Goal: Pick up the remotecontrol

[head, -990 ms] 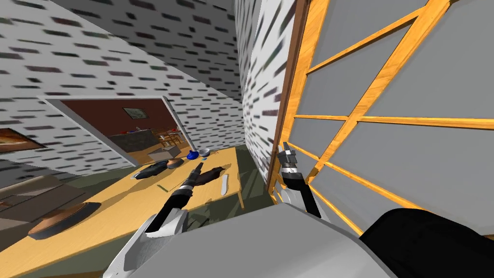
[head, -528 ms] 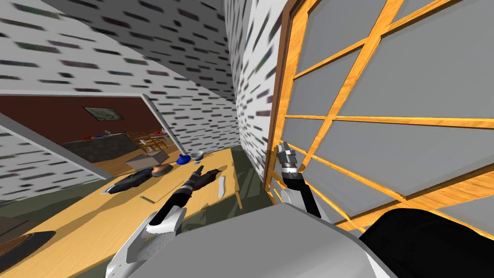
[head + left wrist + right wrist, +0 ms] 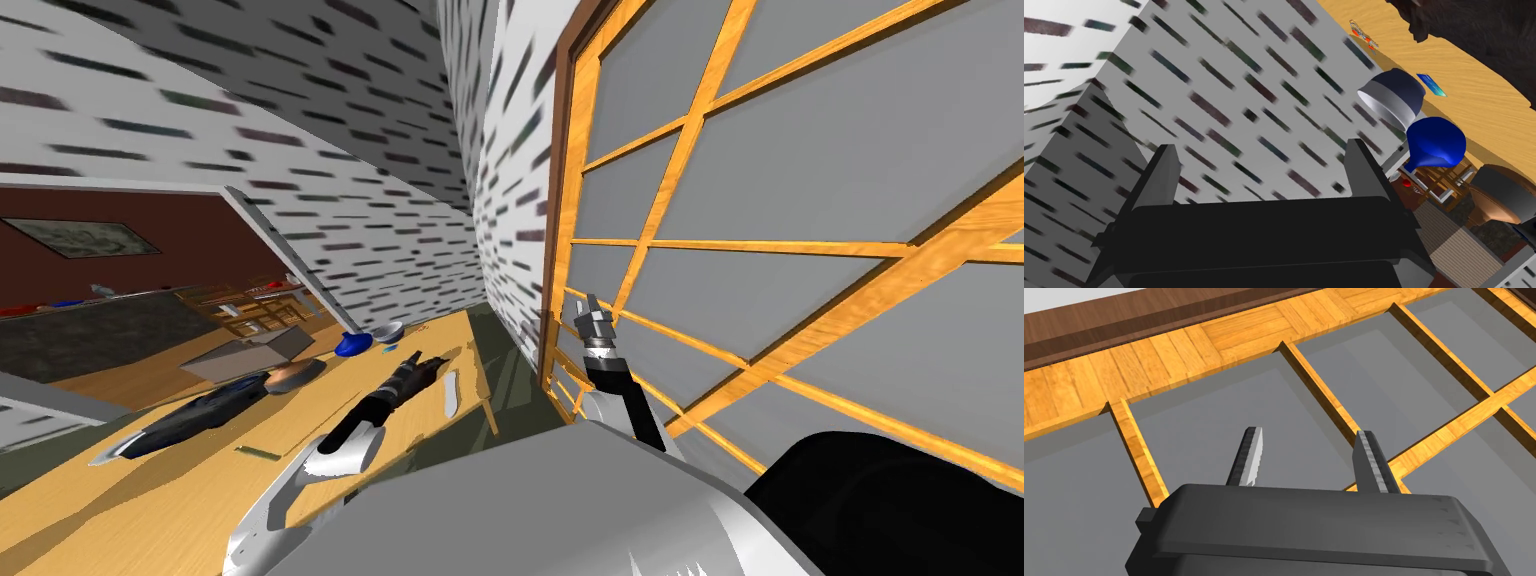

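A slim light grey oblong (image 3: 450,392), which looks like the remote control, lies near the right edge of the wooden table (image 3: 180,490). Just to its left lies a dark brown lumpy thing (image 3: 428,370), also at the edge of the left wrist view (image 3: 1474,30). My left gripper (image 3: 411,357) hovers over that dark thing, a short way left of the oblong. Its fingers (image 3: 1166,170) stand open with nothing between them, pointing past the table at the speckled wall. My right gripper (image 3: 590,308) is raised beside the wooden window frame (image 3: 1319,393), its fingers (image 3: 1251,455) open and empty.
Beyond the left gripper stand a grey bowl (image 3: 1391,97), a blue vessel (image 3: 1436,145) and a brown bowl (image 3: 1499,200). A long dark object (image 3: 200,420) lies further left on the table. A large wood-framed window (image 3: 760,250) is close on the right, and a doorway (image 3: 120,280) opens at left.
My head view has swung, so the table, doorway and window have slid left and grown larger. My right arm keeps the same pose, while my left arm has shifted, its gripper a little lower, fingers unchanged.
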You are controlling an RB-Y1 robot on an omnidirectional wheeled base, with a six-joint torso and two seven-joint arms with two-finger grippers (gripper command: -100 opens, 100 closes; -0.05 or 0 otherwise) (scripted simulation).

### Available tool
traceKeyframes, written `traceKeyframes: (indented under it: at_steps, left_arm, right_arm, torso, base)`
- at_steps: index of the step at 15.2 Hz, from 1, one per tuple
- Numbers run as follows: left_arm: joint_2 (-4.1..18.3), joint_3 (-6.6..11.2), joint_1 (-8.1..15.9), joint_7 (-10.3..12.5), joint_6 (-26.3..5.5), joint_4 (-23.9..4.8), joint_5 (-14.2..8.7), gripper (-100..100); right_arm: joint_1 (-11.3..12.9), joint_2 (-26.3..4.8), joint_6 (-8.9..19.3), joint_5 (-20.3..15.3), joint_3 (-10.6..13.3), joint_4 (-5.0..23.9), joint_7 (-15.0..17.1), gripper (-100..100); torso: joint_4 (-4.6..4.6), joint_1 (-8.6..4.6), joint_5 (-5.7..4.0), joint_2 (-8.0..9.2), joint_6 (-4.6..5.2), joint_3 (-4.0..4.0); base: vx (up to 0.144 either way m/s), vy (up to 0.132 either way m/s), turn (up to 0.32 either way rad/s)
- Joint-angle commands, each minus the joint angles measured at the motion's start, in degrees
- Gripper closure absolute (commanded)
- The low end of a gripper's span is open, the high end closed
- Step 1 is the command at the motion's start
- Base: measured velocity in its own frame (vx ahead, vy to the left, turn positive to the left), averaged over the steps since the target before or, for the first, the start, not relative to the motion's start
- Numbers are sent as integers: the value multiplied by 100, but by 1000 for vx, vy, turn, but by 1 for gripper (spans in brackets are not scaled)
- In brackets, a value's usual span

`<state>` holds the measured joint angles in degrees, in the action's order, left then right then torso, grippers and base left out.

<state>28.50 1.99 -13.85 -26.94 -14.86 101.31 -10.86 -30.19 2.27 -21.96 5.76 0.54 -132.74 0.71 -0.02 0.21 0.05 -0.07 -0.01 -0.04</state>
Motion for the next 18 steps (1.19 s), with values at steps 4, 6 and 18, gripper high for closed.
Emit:
traceKeyframes:
  at_steps: [4, 6, 18]
  left_arm:
    - [133, -20, 161, -242, -581, -373, -156, -100]
    - [133, -20, 161, -242, -702, -373, -156, -100]
    - [357, -94, 512, -753, -2138, -1237, -513, -100]
  right_arm:
    - [0, 0, 0, 0, 0, 0, 0, 0]
    - [1, 0, 0, 0, 0, 0, 0, 0]
    - [1, 0, 0, 0, 0, 0, 0, 0]
  torso:
    - [0, 1, 1, 0, 0, 0]
    - [0, 2, 1, 1, 4, 1]
    - [0, -1, 0, -1, 6, 0]
  base:
    - [-23, 36, -232]
    - [-23, 36, -195]
    - [-23, 29, -247]
